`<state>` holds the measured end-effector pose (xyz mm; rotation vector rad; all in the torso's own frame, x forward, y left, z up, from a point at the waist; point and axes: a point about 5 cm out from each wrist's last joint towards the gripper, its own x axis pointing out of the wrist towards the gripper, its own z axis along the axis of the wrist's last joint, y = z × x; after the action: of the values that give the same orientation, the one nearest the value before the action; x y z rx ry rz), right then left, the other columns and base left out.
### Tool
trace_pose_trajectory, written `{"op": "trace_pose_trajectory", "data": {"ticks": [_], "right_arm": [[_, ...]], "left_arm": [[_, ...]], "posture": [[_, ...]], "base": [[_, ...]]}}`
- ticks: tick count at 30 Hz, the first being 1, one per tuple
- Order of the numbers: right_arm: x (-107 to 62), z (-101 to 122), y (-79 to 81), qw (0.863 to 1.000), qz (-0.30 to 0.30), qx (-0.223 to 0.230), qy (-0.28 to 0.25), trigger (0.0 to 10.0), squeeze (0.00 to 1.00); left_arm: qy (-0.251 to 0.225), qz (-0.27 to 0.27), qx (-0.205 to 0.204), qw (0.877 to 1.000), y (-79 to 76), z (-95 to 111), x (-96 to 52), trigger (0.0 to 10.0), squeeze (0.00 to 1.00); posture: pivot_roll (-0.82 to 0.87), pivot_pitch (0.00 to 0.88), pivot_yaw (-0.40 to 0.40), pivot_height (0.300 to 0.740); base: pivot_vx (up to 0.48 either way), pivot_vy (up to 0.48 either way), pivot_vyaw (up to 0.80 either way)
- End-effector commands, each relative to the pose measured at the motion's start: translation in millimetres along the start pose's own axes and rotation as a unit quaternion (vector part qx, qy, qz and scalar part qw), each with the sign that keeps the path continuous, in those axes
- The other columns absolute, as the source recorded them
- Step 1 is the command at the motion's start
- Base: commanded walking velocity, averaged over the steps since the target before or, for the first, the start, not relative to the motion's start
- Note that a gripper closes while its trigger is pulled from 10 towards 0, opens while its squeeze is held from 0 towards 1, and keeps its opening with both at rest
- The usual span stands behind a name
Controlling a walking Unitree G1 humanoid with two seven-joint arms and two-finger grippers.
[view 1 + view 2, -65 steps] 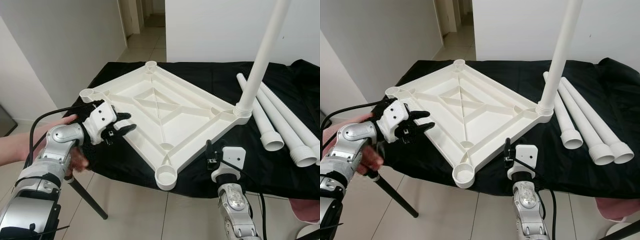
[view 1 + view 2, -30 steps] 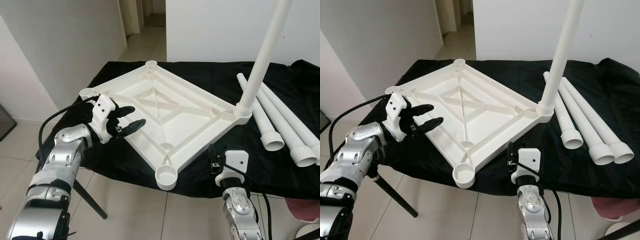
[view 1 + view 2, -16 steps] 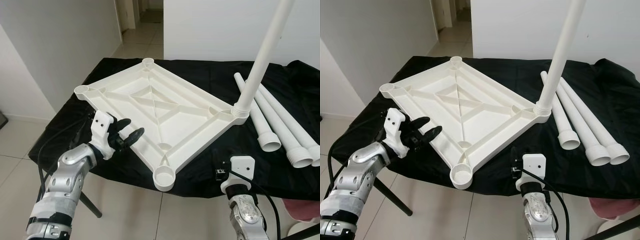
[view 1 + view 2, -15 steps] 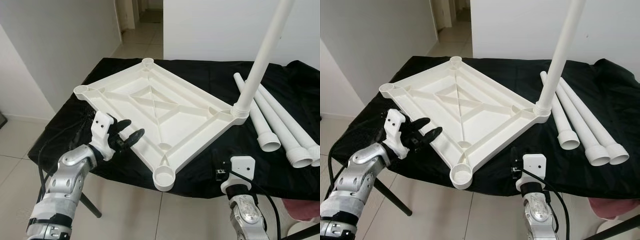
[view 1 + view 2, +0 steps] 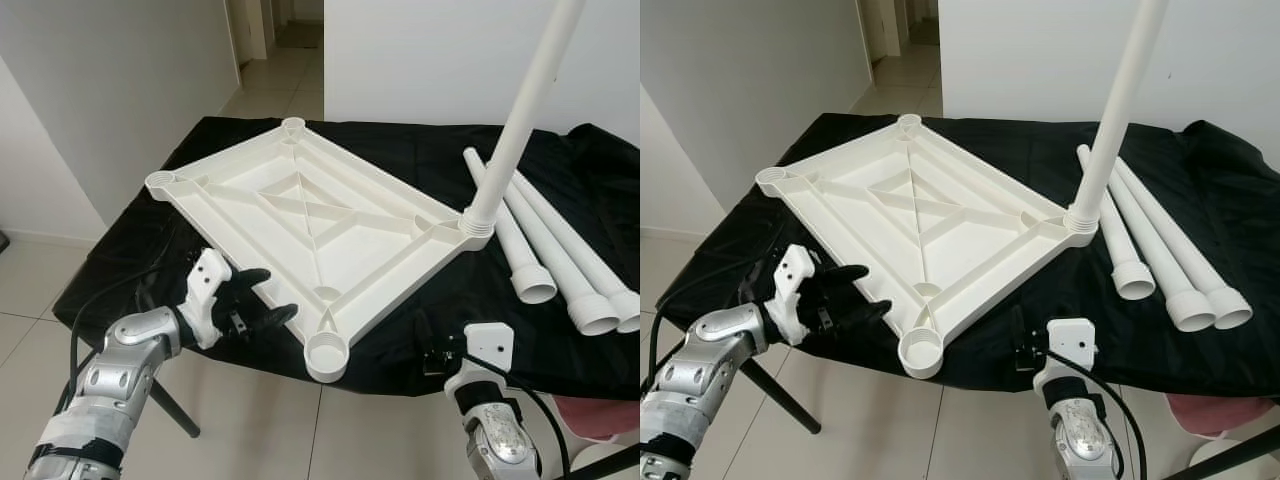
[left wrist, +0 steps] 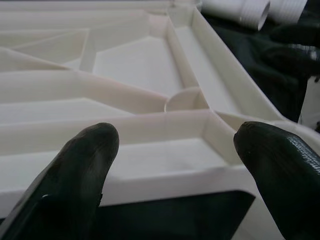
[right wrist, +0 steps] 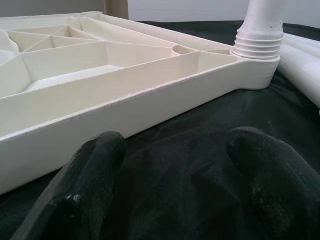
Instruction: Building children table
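White ribbed plastic tabletop (image 5: 310,215) lies upside down on your desk (image 5: 420,165), which is draped in black cloth, with one white plastic leg tube (image 5: 520,110) standing upright in its far right corner socket. Three more white leg tubes (image 5: 545,250) lie side by side on the cloth just to the right of it. Your left gripper (image 5: 262,300) hovers at the near left edge of the tabletop, fingers (image 6: 82,170) spread apart. Your right gripper (image 7: 175,190) sits low at the desk's near edge, fingers spread, pinching nothing, aimed toward the tabletop's near right side.
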<state>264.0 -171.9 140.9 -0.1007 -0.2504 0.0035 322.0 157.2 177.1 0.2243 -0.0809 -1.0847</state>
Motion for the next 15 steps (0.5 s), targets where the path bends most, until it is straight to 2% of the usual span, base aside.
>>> {"op": "trace_pose_trajectory", "data": {"ticks": [1,3,4,5,11,12,15], "right_arm": [[-2.0,0.4,2.0,1.000,0.006,0.001,0.004,10.0,0.00],[-2.1,1.0,1.6,1.000,0.006,0.001,0.004,10.0,0.00],[-2.8,1.4,1.5,1.000,0.008,0.000,0.005,10.0,0.00],[-3.5,1.8,1.8,1.000,0.010,0.000,0.005,10.0,0.00],[-5.7,3.6,1.8,1.000,0.012,-0.002,0.008,10.0,0.00],[-7.0,3.7,1.2,1.000,0.013,-0.004,0.009,10.0,0.00],[-7.8,3.7,1.0,1.000,0.013,-0.006,0.010,10.0,0.00]], "left_arm": [[0.022,-0.097,0.020,0.995,-6.6,-3.6,-0.3,10.0,0.00],[0.041,-0.114,0.029,0.992,-4.7,-7.2,0.0,10.0,0.00],[0.061,-0.123,0.047,0.989,-1.8,-10.4,0.9,6.7,0.00],[0.070,-0.135,0.053,0.987,1.3,-11.5,2.0,0.0,0.00],[0.098,-0.156,0.071,0.980,8.3,-10.7,5.7,0.0,0.00],[0.109,-0.165,0.078,0.977,10.8,-10.4,6.6,10.0,0.00],[0.115,-0.177,0.081,0.974,11.9,-9.9,6.2,10.0,0.00]], "posture": [[0.01,0.167,0.067,0.740],[0.00,0.174,0.071,0.740],[0.00,0.177,0.072,0.740],[0.00,0.185,0.076,0.740],[-0.01,0.198,0.084,0.740],[-0.02,0.203,0.088,0.740],[-0.02,0.207,0.095,0.740]], "base": [[0.000,0.000,0.00],[0.000,0.000,0.00],[0.000,0.000,0.00],[0.000,0.000,0.00],[0.000,0.000,0.00],[0.000,0.000,0.00],[0.000,0.000,0.00]]}}
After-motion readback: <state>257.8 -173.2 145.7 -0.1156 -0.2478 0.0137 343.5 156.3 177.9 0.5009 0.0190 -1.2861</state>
